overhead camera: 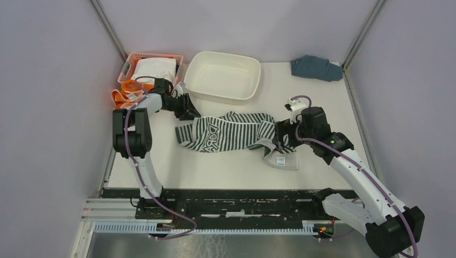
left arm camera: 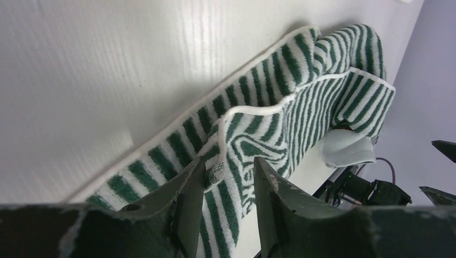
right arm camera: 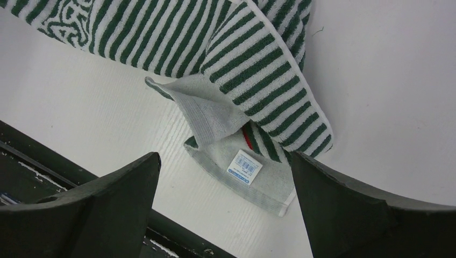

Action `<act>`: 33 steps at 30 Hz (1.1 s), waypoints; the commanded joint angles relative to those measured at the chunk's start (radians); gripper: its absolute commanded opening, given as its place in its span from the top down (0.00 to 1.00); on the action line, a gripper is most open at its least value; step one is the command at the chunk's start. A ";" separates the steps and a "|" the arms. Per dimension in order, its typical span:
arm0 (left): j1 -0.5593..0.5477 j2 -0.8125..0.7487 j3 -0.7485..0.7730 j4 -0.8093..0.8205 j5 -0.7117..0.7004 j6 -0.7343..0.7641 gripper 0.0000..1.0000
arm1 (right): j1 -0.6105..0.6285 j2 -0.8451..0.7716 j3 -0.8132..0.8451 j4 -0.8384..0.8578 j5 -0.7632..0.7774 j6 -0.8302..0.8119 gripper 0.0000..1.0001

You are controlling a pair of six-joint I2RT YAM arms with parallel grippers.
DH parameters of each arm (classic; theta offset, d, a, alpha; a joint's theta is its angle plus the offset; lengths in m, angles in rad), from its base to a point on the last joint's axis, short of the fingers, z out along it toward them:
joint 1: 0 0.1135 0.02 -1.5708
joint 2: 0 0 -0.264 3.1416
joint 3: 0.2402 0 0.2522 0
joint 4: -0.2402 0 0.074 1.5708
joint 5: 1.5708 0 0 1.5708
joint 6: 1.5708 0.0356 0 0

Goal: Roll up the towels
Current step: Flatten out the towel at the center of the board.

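Observation:
The green-and-white striped towel (overhead camera: 226,133) lies crumpled lengthwise on the table's middle. A pale grey flap with a barcode label (right arm camera: 244,167) sticks out from under its right end. My left gripper (overhead camera: 188,110) is partly open, just above the towel's left end (left arm camera: 253,145), with nothing between the fingers. My right gripper (overhead camera: 282,141) is wide open over the right end (right arm camera: 263,80) and holds nothing. The orange towel (overhead camera: 126,92) lies bunched at the far left beside the basket, behind my left arm.
An orange basket (overhead camera: 141,56) with a white cloth (overhead camera: 155,69) stands at the back left. A white basin (overhead camera: 253,72) stands at the back middle. A blue-grey cloth (overhead camera: 316,67) lies at the back right. A black rail runs along the near edge (right arm camera: 64,166).

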 commanded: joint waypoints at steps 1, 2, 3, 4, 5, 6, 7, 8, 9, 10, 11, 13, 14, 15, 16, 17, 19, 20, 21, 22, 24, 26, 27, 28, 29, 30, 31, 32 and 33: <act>-0.004 -0.113 -0.035 0.004 0.048 0.024 0.55 | 0.004 -0.014 0.044 0.036 -0.027 -0.011 0.00; -0.004 -0.125 -0.045 0.005 0.049 0.025 0.55 | 0.003 -0.014 0.044 0.036 -0.030 -0.012 0.00; -0.004 -0.137 -0.057 0.010 0.047 0.025 0.55 | 0.003 -0.014 0.045 0.035 -0.032 -0.010 0.00; -0.004 -0.149 -0.073 0.016 0.043 0.023 0.55 | 0.003 -0.014 0.045 0.036 -0.037 -0.011 0.00; -0.005 -0.152 -0.080 0.019 0.039 0.024 0.55 | 0.004 -0.014 0.045 0.036 -0.039 -0.011 0.00; -0.004 -0.150 -0.092 0.022 0.035 0.024 0.55 | 0.003 -0.014 0.044 0.037 -0.043 -0.009 0.00; -0.004 -0.144 -0.095 0.022 0.035 0.024 0.55 | 0.003 -0.014 0.043 0.038 -0.046 -0.009 0.00; -0.004 -0.132 -0.099 0.021 0.036 0.027 0.55 | 0.004 -0.013 0.044 0.039 -0.048 -0.010 0.00; -0.006 -0.119 -0.099 0.022 0.036 0.030 0.55 | 0.004 -0.012 0.044 0.039 -0.052 -0.010 0.00; -0.007 -0.109 -0.099 0.022 0.031 0.033 0.55 | 0.004 -0.012 0.043 0.038 -0.055 -0.010 0.00; -0.009 -0.097 -0.097 0.022 0.018 0.037 0.55 | 0.003 -0.012 0.043 0.038 -0.060 -0.010 0.00; -0.009 -0.079 -0.092 0.023 0.000 0.045 0.54 | 0.003 -0.013 0.041 0.037 -0.064 -0.010 0.00; -0.009 -0.071 -0.088 0.021 -0.006 0.048 0.54 | 0.003 -0.014 0.040 0.037 -0.066 -0.011 0.00; -0.009 -0.063 -0.083 0.020 -0.014 0.054 0.54 | 0.003 -0.014 0.039 0.036 -0.068 -0.011 0.00; -0.009 -0.058 -0.077 0.021 -0.024 0.056 0.54 | 0.002 -0.014 0.038 0.035 -0.069 -0.012 0.00; -0.009 -0.053 -0.072 0.018 -0.039 0.062 0.54 | 0.003 -0.014 0.037 0.033 -0.073 -0.012 0.00; -0.009 -0.045 -0.056 0.011 -0.064 0.076 0.54 | 0.003 -0.016 0.036 0.032 -0.076 -0.013 0.00; -0.009 -0.039 -0.048 0.006 -0.076 0.085 0.54 | 0.002 -0.018 0.035 0.031 -0.077 -0.013 0.00; -0.009 -0.032 -0.037 0.000 -0.085 0.093 0.53 | 0.003 -0.018 0.034 0.031 -0.079 -0.015 0.00; -0.009 -0.025 -0.029 -0.007 -0.095 0.104 0.53 | 0.003 -0.020 0.033 0.031 -0.082 -0.015 0.00; -0.009 -0.010 -0.011 -0.017 -0.114 0.126 0.52 | 0.004 -0.022 0.033 0.031 -0.086 -0.018 0.00; -0.009 -0.002 0.005 -0.029 -0.131 0.150 0.51 | 0.003 -0.022 0.034 0.030 -0.089 -0.021 0.00; -0.009 -0.001 0.012 -0.033 -0.132 0.160 0.50 | 0.003 -0.023 0.034 0.029 -0.091 -0.022 0.00; -0.009 -0.002 0.014 -0.034 -0.133 0.169 0.49 | 0.004 -0.022 0.035 0.027 -0.092 -0.024 0.00; -0.009 -0.005 0.015 -0.035 -0.135 0.180 0.49 | 0.003 -0.023 0.035 0.024 -0.094 -0.025 0.00; -0.009 -0.008 0.019 -0.034 -0.136 0.188 0.48 | 0.003 -0.023 0.033 0.024 -0.096 -0.028 0.00; -0.009 -0.010 0.021 -0.035 -0.138 0.195 0.48 | 0.004 -0.023 0.033 0.024 -0.098 -0.030 0.00; -0.009 -0.009 0.023 -0.035 -0.140 0.200 0.48 | 0.003 -0.024 0.032 0.023 -0.100 -0.029 0.00; -0.009 -0.010 0.025 -0.035 -0.139 0.205 0.48 | 0.003 -0.025 0.031 0.023 -0.102 -0.030 0.00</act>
